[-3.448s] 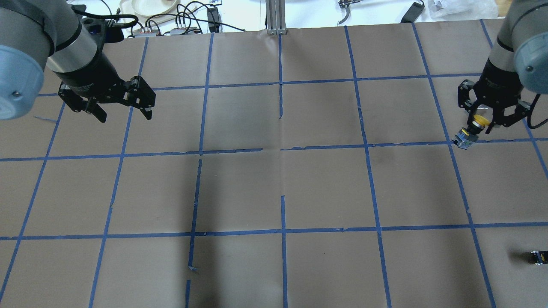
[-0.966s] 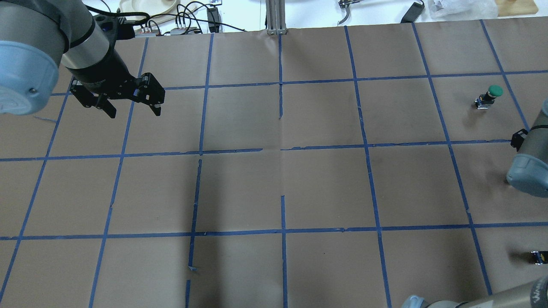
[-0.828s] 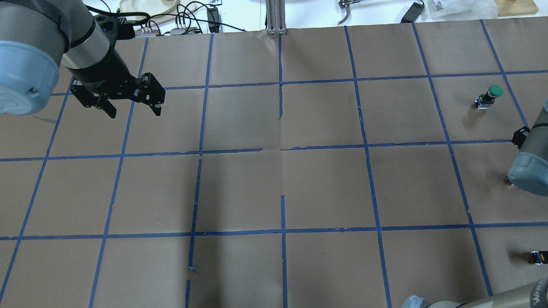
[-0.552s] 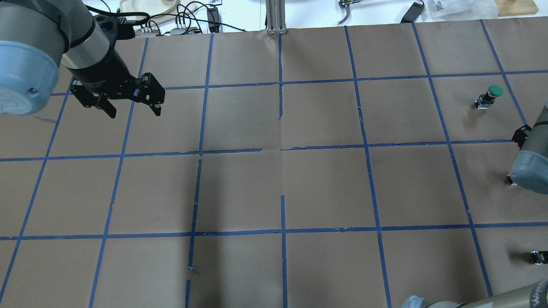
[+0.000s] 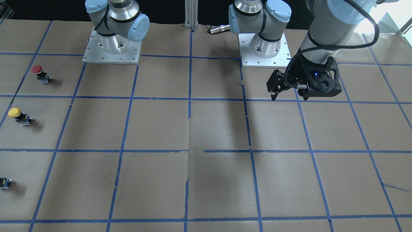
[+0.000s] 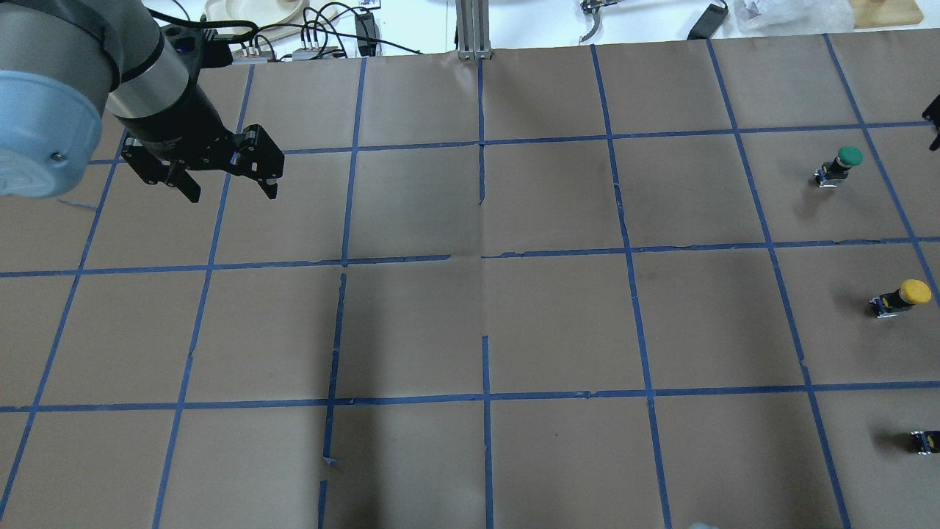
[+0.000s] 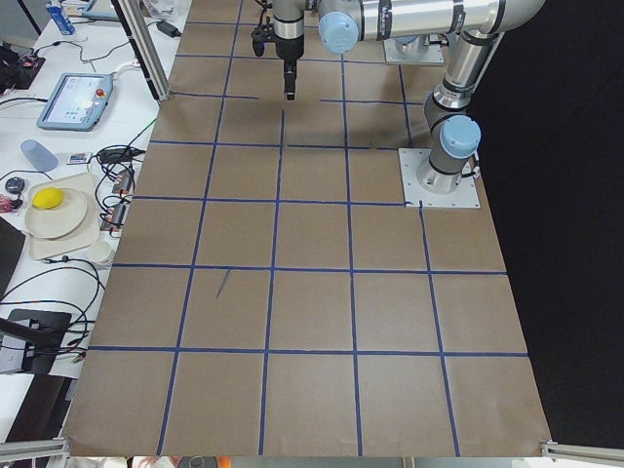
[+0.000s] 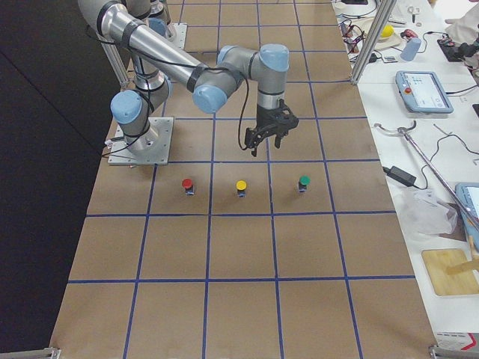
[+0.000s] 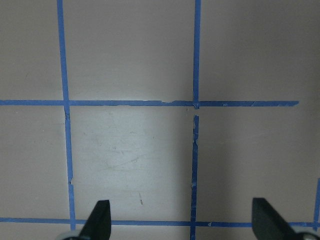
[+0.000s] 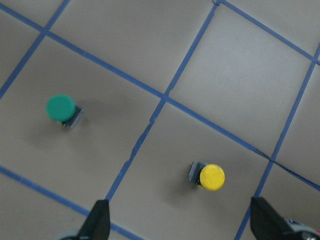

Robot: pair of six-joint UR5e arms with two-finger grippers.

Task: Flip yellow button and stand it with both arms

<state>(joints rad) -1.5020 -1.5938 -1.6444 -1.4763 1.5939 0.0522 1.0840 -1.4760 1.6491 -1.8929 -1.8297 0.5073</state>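
The yellow button (image 6: 902, 297), standing cap-up at the counter's (image 6: 558, 323) right side, looks light, rigid and tippy, best pinched across its blocky body; left gripper (image 6: 232, 195) and right gripper (image 10: 182, 225) both have jaws released.

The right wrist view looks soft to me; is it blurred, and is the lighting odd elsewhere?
Right wrist view: mildly blurred, the yellow button and green button have soft edges. Left wrist view: a paler bright patch on the table. Front-facing view: top right corner washed out white. Overhead view: broad dim shadow bands across the table.
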